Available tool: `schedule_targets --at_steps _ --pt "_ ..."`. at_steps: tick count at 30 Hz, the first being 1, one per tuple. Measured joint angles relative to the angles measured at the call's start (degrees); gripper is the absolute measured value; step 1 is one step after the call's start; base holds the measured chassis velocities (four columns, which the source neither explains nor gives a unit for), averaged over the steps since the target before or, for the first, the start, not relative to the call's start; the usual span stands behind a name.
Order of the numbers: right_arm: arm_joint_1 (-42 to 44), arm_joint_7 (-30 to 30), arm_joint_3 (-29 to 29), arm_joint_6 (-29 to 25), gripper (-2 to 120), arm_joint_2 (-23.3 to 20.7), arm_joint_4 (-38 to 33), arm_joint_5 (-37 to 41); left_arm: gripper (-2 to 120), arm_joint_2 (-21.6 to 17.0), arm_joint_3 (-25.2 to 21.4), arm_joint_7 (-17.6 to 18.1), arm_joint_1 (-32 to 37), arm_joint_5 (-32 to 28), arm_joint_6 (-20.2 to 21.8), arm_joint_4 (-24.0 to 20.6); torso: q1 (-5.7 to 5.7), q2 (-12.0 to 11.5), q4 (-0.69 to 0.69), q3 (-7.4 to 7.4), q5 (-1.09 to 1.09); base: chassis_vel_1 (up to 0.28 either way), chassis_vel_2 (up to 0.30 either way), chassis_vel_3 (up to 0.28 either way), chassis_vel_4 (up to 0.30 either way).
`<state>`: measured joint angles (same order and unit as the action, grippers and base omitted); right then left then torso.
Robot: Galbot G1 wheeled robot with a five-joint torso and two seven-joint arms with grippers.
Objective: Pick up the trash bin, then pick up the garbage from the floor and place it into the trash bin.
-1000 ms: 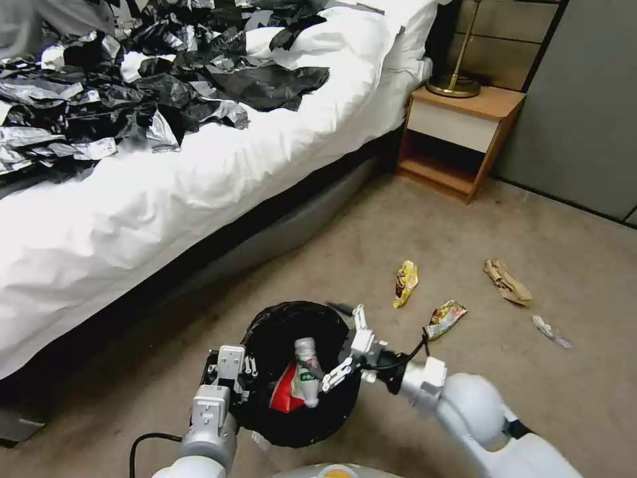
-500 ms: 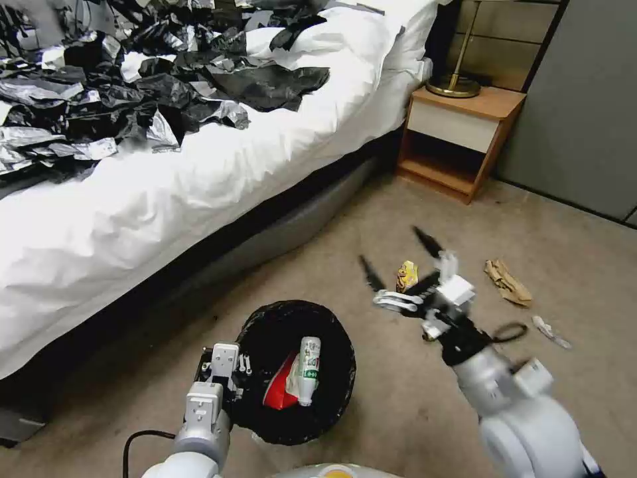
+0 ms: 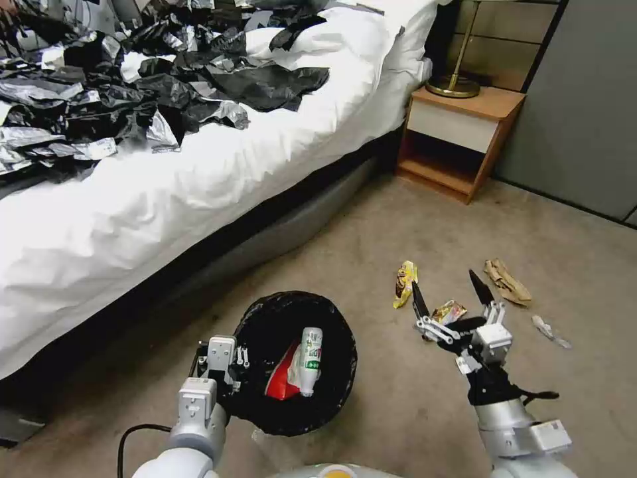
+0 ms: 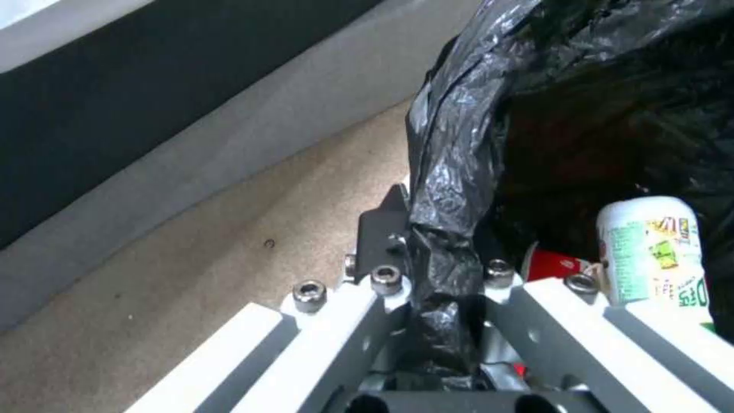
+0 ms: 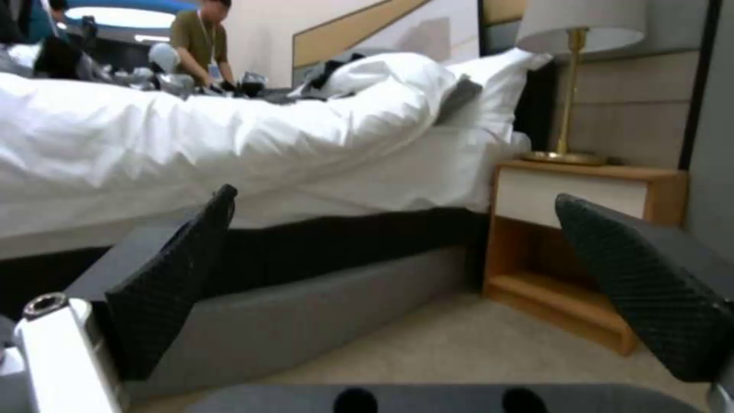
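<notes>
Trash bin (image 3: 295, 362): round, lined with a crinkled black bag, held near the robot at lower centre of the head view, just clear of the bed's dark base. Its rim is pinched on the left side by the left gripper (image 3: 222, 372), whose fingers (image 4: 382, 229) are pressed together on the folded bag edge. Contained within: a small white green-labelled bottle (image 3: 310, 360) lying beside a red wrapper (image 3: 282, 382).

Right gripper (image 3: 451, 299): raised above the carpet to the right of the bin, its black fingers (image 5: 172, 275) spread wide, with nothing held between them.

Garbage on the floor, listed outward: a foil snack wrapper (image 3: 450, 311) seen just behind the right gripper; a yellow wrapper (image 3: 405, 282) farther and to its left; crumpled brown paper (image 3: 507, 282) to the right; a pale scrap (image 3: 549, 330) at far right. All pieces are set apart from one another.

Surroundings: a bed (image 3: 199, 159) with white bedding is placed along the left, strewn with crumpled black and silver plastic (image 3: 133, 86). A wooden nightstand (image 3: 461, 133) stands at the far end, bearing a brass lamp (image 3: 458, 79).
</notes>
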<state>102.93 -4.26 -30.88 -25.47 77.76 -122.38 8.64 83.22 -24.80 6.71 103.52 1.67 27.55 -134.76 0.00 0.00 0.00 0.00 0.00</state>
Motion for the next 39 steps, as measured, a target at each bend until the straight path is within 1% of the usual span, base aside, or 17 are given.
schedule_targets --at_steps 11,20,39 --pt "-0.5 -0.9 -0.7 -1.1 100 -0.3 2.3 0.6 1 0.5 0.1 -0.9 0.1 0.7 -1.3 0.2 0.00 0.0 0.01 0.00 0.00 0.000 0.000 0.000 0.000" --pt "-0.9 -2.3 -1.1 -1.0 99 -0.4 2.2 0.6 1 0.5 0.1 -0.9 0.0 0.7 -1.4 0.6 0.00 0.0 0.01 0.00 0.00 0.000 0.000 0.000 0.000" --pt "-1.5 -2.5 -1.0 -0.2 99 -0.3 1.7 0.7 1 0.6 0.1 -0.8 -0.7 0.5 -1.3 1.1 0.00 0.0 0.00 0.00 0.00 -0.084 -0.090 -0.089 -0.083"
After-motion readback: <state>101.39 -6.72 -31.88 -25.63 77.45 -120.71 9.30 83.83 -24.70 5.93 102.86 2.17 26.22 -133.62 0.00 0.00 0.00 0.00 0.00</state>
